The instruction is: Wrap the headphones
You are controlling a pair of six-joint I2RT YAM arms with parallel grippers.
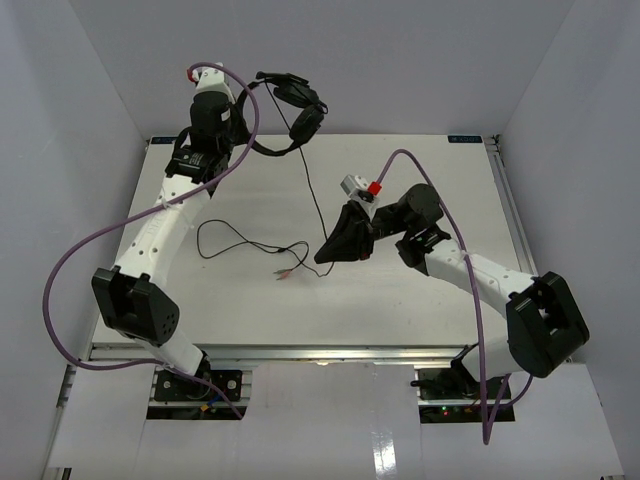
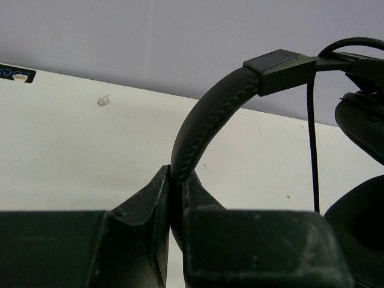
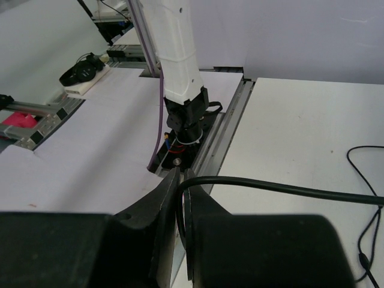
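Note:
The black headphones [image 1: 298, 112] hang in the air above the table's far edge. My left gripper [image 1: 252, 146] is shut on their padded headband [image 2: 210, 114], which rises out of the closed jaws [image 2: 178, 180]. An ear cup [image 2: 363, 126] shows at the right. The thin black cable [image 1: 312, 195] runs down from the headset to my right gripper [image 1: 324, 256], which is shut on it high over the table's middle [image 3: 181, 180]. The cable [image 3: 288, 191] leaves the jaws to the right. Its remaining length lies looped on the table [image 1: 225, 240], ending in small coloured plugs [image 1: 285, 272].
Thick purple robot cables [image 1: 75, 255] loop off both arms. The white table [image 1: 420, 300] has a metal rail along its near edge [image 3: 225, 135]. The left arm's base [image 3: 186, 117] stands there. White walls enclose the back and sides. A black object [image 3: 81, 69] lies off the table.

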